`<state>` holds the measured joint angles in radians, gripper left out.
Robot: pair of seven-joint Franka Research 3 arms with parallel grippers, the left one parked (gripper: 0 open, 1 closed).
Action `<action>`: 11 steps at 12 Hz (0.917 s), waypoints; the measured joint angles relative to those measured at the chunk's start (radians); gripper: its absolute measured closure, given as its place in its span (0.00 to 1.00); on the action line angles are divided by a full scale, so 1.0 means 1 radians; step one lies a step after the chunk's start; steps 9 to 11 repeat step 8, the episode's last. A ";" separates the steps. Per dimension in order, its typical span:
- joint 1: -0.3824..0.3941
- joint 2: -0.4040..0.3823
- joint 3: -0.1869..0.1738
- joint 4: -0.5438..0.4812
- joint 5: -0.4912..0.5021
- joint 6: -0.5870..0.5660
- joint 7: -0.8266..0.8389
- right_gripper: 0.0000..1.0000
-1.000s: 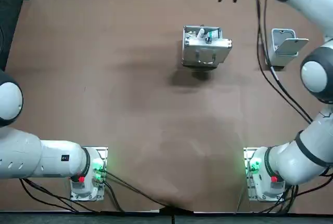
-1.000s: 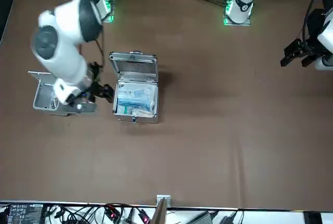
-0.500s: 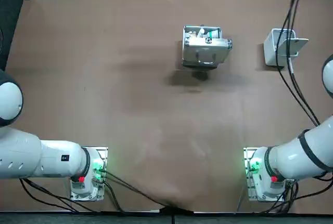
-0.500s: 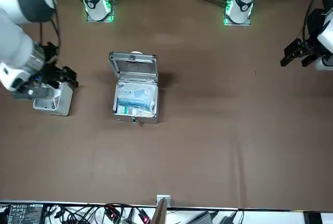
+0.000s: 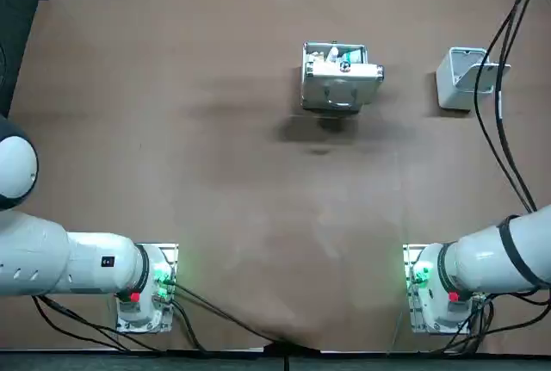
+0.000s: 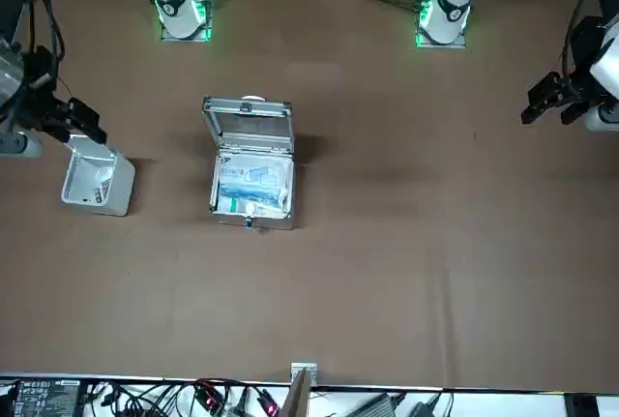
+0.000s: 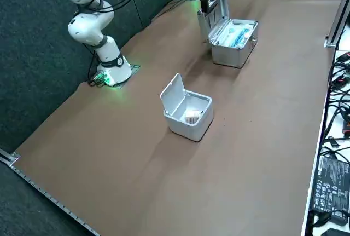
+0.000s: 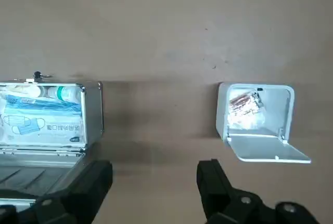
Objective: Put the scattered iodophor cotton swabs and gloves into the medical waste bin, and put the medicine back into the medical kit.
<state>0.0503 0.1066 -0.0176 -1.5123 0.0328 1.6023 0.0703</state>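
Observation:
The open silver medical kit (image 5: 340, 74) stands at the far middle of the table, its lid upright. A blue-and-white packet (image 8: 44, 120) and a white bottle with a teal band (image 8: 61, 94) lie inside it. To its right stands the white waste bin (image 5: 461, 78) with its lid (image 8: 268, 150) flipped open. Crumpled gloves and brown-tipped swabs (image 8: 244, 104) lie inside the bin. My right gripper (image 8: 155, 169) hangs open high above the table, empty, with kit and bin both below it. In the front view the right gripper (image 6: 77, 119) is just beside the bin (image 6: 97, 180), near the picture's left edge.
Brown table surface (image 5: 258, 182) surrounds the kit and bin. Both arm bases (image 5: 435, 285) sit at the near edge. Black cables (image 5: 491, 121) from the right arm hang over the bin's side. Cables and gear line the far table edge (image 7: 328, 186).
My right gripper has swung away from beside the kit, passed over the bin, and now sits off toward the robot's right edge. Kit and bin have not moved.

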 joint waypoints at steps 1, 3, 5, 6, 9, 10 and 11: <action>-0.006 -0.013 0.001 -0.007 0.000 -0.005 0.000 0.00; -0.032 -0.066 0.001 -0.060 -0.002 -0.006 -0.010 0.00; -0.037 -0.110 0.001 -0.113 -0.005 -0.005 -0.018 0.00; -0.037 -0.132 0.002 -0.138 -0.005 -0.005 -0.018 0.00; -0.037 -0.166 0.006 -0.175 -0.005 -0.005 -0.018 0.00; -0.037 -0.166 0.006 -0.175 -0.005 -0.005 -0.018 0.00; -0.037 -0.166 0.006 -0.175 -0.005 -0.005 -0.018 0.00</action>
